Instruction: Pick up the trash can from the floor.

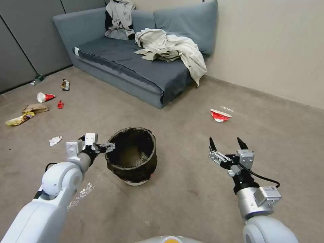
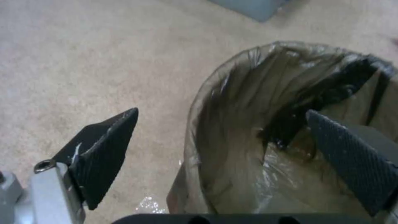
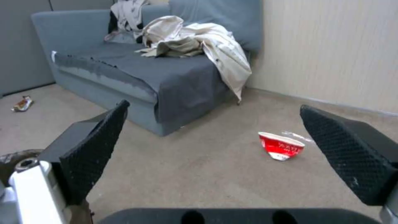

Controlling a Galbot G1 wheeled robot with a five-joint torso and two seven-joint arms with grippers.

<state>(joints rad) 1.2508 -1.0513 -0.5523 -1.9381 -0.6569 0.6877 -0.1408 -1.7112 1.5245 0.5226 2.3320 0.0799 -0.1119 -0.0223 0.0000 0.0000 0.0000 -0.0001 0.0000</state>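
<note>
We see the trash can [image 1: 132, 156] standing upright on the floor [image 1: 189, 189] right in front of us, its dark bag folded over the rim and hanging down the outside, with a sliver of white base showing at the bottom. Our left gripper [image 1: 107, 147] is at the can's left rim, with its jaws spread wide; in the left wrist view the left gripper [image 2: 224, 137] straddles the rim, one finger [image 2: 105, 152] outside over the carpet and the other finger [image 2: 352, 155] over the bag-lined inside of the trash can [image 2: 248, 124], neither pad pressed against the wall as far as we can tell. Our right gripper [image 1: 228, 144] hangs above the floor well to the right of the can, pointing away from us, its jaws wide apart and holding nothing. In the right wrist view the right gripper [image 3: 213, 130] frames a crushed red and white cup [image 3: 281, 145] lying on the carpet, which also appears in the head view as the crushed red and white cup [image 1: 220, 115] beyond the right arm. Behind the can stands a blue-grey sofa [image 1: 111, 60] with pale clothes [image 1: 170, 47] heaped on its seat, and scattered litter [image 1: 33, 108] lies on the floor far to the left.
</note>
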